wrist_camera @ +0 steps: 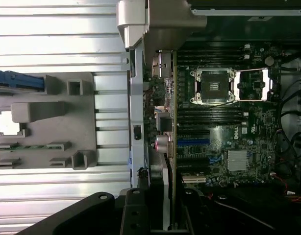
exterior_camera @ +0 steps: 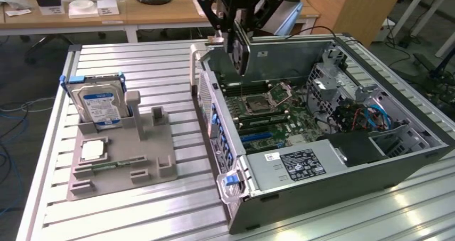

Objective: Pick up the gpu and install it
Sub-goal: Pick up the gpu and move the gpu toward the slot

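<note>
Holding the gpu (exterior_camera: 242, 54) upright, jaws clamped on its top edge, over the motherboard (exterior_camera: 284, 125) inside the open computer case (exterior_camera: 341, 198), by its wall at the exterior view's left.

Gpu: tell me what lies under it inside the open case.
Under the gpu, shut in the gripper, the motherboard shows, with its processor socket and a blue slot nearby. In the wrist view the card's edge covers the strip of board directly beneath it.
</note>
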Tool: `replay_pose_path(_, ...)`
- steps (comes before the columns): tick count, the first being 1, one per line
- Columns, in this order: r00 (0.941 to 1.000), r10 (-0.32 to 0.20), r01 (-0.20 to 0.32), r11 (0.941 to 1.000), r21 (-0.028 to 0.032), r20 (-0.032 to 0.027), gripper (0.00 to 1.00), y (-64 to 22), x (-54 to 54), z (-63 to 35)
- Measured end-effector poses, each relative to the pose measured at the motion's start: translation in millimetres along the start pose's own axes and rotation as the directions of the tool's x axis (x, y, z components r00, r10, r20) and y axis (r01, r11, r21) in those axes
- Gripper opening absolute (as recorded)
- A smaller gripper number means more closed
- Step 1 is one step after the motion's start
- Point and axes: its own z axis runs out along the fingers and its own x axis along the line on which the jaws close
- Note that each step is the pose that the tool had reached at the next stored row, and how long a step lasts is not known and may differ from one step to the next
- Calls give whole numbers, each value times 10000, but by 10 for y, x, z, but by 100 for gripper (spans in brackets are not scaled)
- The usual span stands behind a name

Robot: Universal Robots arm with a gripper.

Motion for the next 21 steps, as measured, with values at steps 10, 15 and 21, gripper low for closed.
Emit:
replay_pose_path(10,10000,0,0,10000,0,1,28,11,-264,15)
replay_pose_path(15,10000,0,0,10000,0,1,28,16,-379,24)
replay_pose_path(21,9998,-177,177,9998,-4,4,28,21,-496,37)
